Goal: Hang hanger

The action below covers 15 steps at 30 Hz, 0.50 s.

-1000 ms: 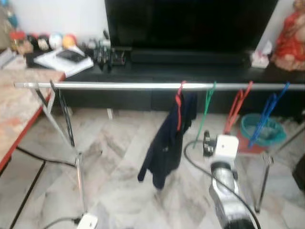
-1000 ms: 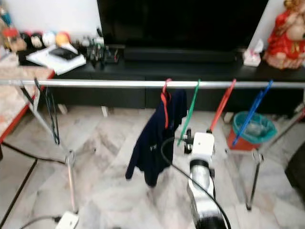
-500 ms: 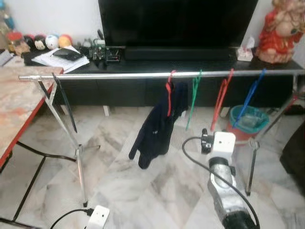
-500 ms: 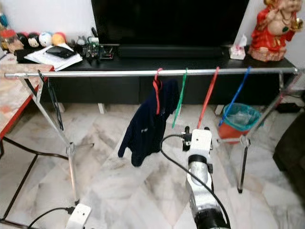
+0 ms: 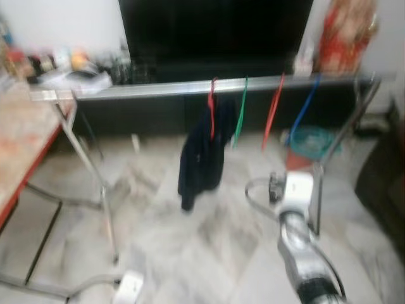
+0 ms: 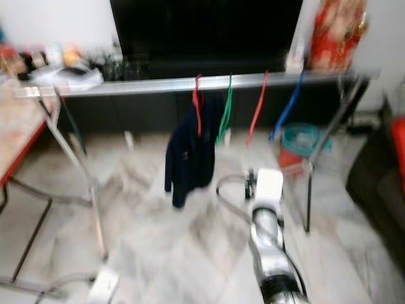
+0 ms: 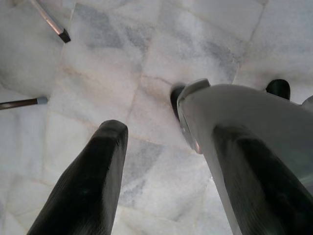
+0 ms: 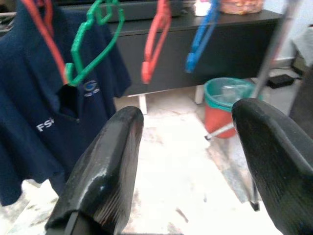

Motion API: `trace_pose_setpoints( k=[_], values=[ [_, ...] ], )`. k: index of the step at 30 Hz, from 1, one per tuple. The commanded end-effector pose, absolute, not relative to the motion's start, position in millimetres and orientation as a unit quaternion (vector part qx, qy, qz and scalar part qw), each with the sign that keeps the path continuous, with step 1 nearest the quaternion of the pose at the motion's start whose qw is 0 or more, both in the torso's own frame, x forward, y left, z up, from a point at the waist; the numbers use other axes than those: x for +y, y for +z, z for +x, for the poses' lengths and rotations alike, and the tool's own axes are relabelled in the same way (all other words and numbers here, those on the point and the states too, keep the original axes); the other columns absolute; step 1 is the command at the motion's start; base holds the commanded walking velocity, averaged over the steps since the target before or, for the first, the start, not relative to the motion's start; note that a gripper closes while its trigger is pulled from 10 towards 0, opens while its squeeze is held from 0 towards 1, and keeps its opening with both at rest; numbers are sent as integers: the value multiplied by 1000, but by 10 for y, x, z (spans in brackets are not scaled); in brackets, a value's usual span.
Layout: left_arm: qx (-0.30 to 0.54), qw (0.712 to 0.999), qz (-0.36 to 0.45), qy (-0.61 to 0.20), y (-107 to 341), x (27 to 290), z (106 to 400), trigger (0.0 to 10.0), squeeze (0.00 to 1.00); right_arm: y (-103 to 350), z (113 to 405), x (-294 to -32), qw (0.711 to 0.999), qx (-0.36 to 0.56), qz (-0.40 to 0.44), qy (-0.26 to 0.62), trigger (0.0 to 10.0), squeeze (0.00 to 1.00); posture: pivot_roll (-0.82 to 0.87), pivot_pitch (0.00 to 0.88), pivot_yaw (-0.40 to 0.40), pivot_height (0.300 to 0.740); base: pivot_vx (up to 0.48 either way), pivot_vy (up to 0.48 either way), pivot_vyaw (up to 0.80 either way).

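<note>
Clothes rail [image 5: 158, 89], a silver bar on splayed legs, standing on the marble floor [image 5: 209, 253] in front of a dark TV cabinet [image 6: 158, 107]. Head views are blurred. On the rail, in order towards the robot's right: a red hanger [image 6: 197, 104] carrying a navy shirt [image 6: 188, 152], then a green hanger [image 6: 223, 114], a second red hanger [image 6: 256, 111] and a blue hanger [image 6: 286, 111], these three bare. A teal-lined red bin [image 6: 297, 145] sits on the floor behind the rail's right end.

Right gripper [image 8: 190, 161]: arm extended forward and low, short of the rail; fingers [image 8: 105, 166] spread wide with nothing between them, aimed at the hangers and the bin. Left gripper [image 7: 161, 166]: hangs beside the body, pointing at the floor; fingers [image 7: 93, 176] apart, also empty.

Judgement: the shirted hanger appears hooked over the rail already, so the hanging itself looks complete or nearly so. If the step in hand is a check or withdrawal, it is done well by keeping the open right fingers clear of the neighbouring green hanger, which hangs just beside the shirt, and by avoiding the rail's leg [image 8: 271, 63] near the bin. Any further approach should wait until the view is steady, as hook seating cannot be confirmed through the blur.
</note>
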<state>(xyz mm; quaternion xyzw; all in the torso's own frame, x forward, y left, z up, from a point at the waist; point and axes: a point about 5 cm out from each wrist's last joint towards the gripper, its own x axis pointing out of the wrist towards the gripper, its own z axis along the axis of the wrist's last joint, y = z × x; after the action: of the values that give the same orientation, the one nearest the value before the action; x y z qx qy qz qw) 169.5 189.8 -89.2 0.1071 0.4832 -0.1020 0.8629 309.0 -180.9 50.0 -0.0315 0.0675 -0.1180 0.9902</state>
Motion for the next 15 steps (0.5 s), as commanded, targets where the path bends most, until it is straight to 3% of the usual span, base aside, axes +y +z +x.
trace_pose_setpoints(
  k=[1, 8, 15],
  values=[
    [484, 863, 111, -94, -877, 1965, 1710, 10000, 0, 513, 3114, -1806, 990, 69, -23, -121, 10000, 0, 98, 0, -20, 740, 0, 0, 0],
    [495, 856, 115, -97, -918, 1947, 1625, 10000, 0, 519, 3134, -1811, 990, 73, -14, -120, 10000, 0, 94, 0, -18, 740, 0, 0, 0],
    [488, 859, 110, -104, -892, 1807, 1736, 10000, 0, 240, 3050, -1775, 982, 161, 19, -102, 10000, 0, 89, 0, -16, 740, 0, 0, 0]
  ],
)
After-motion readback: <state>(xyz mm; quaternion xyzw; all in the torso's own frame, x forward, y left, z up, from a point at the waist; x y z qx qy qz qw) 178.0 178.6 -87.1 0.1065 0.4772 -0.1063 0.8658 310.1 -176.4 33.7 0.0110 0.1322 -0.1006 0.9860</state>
